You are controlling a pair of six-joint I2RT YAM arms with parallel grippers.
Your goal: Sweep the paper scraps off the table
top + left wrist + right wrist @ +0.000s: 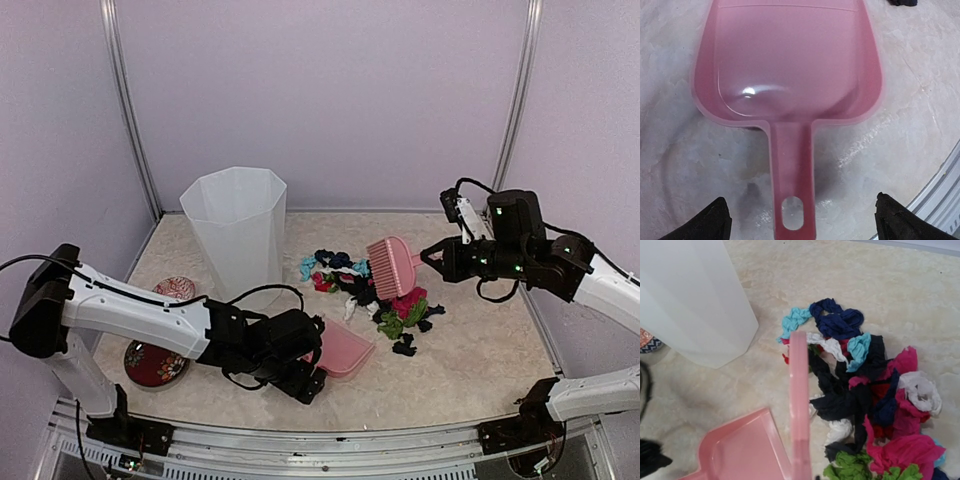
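The paper scraps lie heaped in black, magenta, green, teal, navy and white at mid-table; the right wrist view shows the same paper scraps to the right of the brush. My right gripper is shut on the handle of the pink brush, whose head hangs over the pile's far side; its fingers do not show in its own view, only the brush edge-on. The pink dustpan rests flat near the pile. My left gripper stands open, its fingers wide on either side of the dustpan handle without touching it.
A tall white bin stands upright left of the pile, close to the scraps. Two red patterned dishes sit at the left by my left arm. Lilac walls and a metal frame edge the tabletop.
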